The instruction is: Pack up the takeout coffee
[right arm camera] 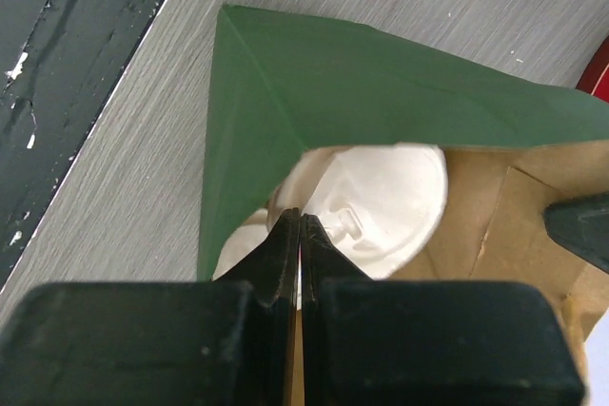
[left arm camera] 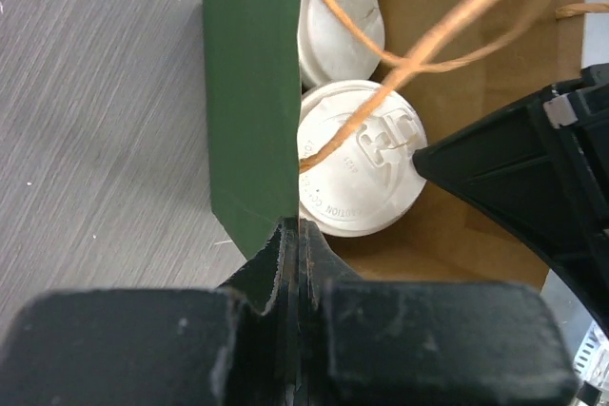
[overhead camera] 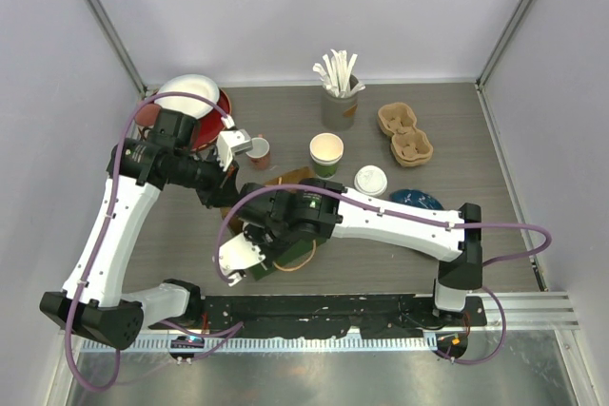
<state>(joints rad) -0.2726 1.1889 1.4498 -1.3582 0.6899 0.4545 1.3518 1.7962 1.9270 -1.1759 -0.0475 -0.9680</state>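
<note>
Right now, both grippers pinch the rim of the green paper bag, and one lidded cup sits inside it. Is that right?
Not quite: the count is two, not one. The left wrist view shows a near lidded cup and a far lidded cup beyond it inside the green paper bag. Only the left gripper pinches its rim; the right gripper is at a lid inside.

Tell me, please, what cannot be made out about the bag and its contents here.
- Bag: top view, left arm and right arm cover nearly all.
- Lids: wrist views show only them; cup bodies hidden below.
- Blue object: top view, partly under the right arm; unidentifiable.
</note>
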